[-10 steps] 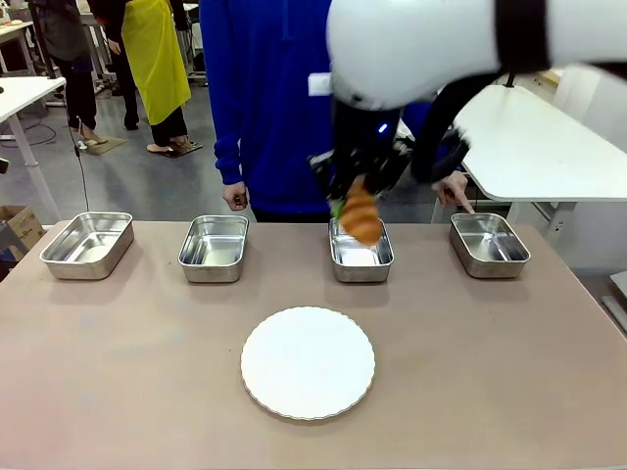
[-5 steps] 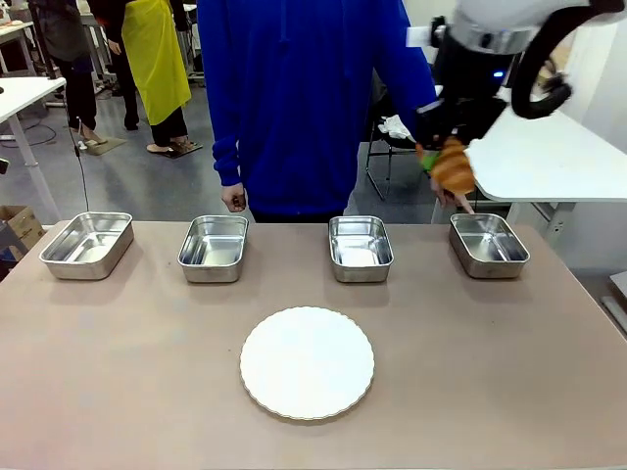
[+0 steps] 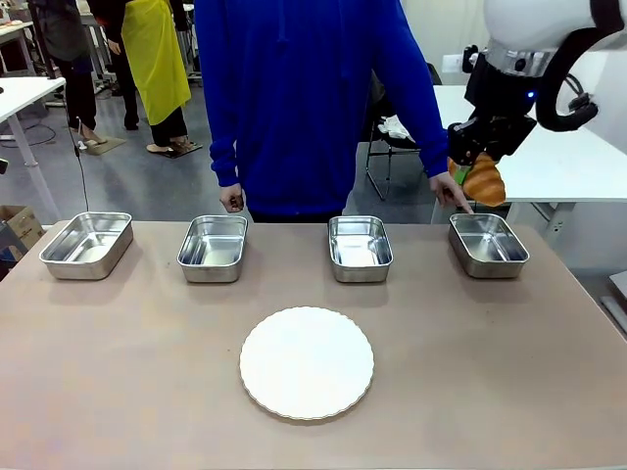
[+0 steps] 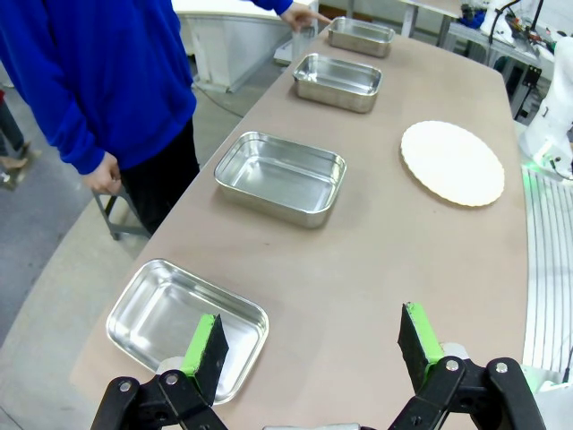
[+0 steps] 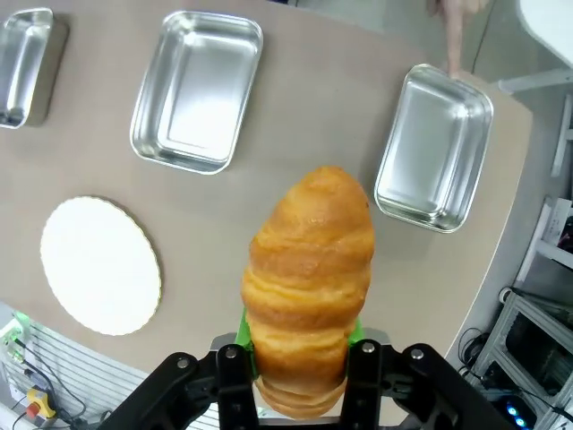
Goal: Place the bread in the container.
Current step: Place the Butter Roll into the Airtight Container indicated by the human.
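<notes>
Here the right tool [image 3: 474,168] is clamped on the bread [image 3: 486,182], its green pads pinching the lower end of the croissant so that the loaf sticks out lengthwise past the fingertips, as the right wrist view shows. The bread hangs in the air above the far right corner of the tabletop [image 3: 509,372], over the back edge of the container [image 3: 488,244], the rightmost of four steel pans. A person's hand [image 3: 449,188] points a finger down at that pan's far left corner, which marks it as the likely target. The left tool [image 4: 311,340] has its jaws wide apart and holds nothing, hovering near the pan at the other end of the row [image 4: 179,322]. The step in hand looks like the carry toward release. To do it well, the right arm should first centre the bread over the pan's bare floor, and in the wrist view the pan sits off to one side rather than under the tip. It should also turn the loaf to run along the pan's longer side, come down low before parting the jaws so the croissant does not bounce off the rim, and keep clear of the pointing finger. The white plate [image 3: 307,362] in the middle plays no part.
</notes>
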Motion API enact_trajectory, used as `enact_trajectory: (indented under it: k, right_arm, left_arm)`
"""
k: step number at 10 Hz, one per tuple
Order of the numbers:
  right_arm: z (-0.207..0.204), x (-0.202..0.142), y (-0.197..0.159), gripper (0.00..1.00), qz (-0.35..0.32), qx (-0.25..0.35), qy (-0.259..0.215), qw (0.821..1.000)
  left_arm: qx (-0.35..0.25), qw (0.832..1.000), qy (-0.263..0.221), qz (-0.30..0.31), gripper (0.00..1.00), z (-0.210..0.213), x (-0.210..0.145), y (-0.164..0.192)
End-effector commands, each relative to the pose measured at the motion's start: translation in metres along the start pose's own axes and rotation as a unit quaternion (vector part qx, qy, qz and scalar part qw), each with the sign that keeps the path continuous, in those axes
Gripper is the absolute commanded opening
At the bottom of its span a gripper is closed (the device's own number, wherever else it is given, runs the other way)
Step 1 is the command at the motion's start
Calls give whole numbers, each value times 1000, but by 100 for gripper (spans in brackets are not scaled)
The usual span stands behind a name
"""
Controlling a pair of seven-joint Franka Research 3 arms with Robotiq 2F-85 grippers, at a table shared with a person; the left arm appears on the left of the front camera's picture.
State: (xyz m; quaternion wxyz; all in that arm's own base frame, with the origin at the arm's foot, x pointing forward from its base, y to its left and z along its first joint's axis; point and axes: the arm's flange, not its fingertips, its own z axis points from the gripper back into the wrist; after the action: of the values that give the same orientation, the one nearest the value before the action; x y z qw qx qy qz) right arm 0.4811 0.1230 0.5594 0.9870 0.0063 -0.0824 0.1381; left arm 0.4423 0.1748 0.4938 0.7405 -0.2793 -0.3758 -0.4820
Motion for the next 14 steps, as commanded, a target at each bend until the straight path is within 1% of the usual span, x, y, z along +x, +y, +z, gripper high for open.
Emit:
enact_trajectory:
  k: [1, 3, 4, 5, 8, 12, 14]
  right_arm:
    - [-4, 24, -54, 42, -52, 38, -14, 998]
    - [-31, 41, -111, 42, -71, 53, -35, 995]
    - [-50, 47, -131, 42, -74, 58, -37, 995]
    - [-66, 51, -142, 42, -69, 55, -33, 996]
    - [-126, 63, -164, 42, -57, 45, -20, 997]
    - [-195, 63, -180, 42, -53, 45, 0, 998]
    - [-211, 64, -182, 42, -59, 52, -5, 997]
  left_arm:
    - [0, 1000, -3, -2, 100, 0, 2, -1]
    - [0, 1000, -3, -2, 100, 0, 2, -1]
    - [0, 1000, -3, -2, 100, 0, 2, -1]
    - [0, 1000, -3, -2, 100, 0, 2, -1]
    - [0, 1000, -3, -2, 100, 0, 2, -1]
    - [0, 1000, -3, -2, 100, 0, 2, -1]
    - [0, 1000, -3, -2, 100, 0, 2, -1]
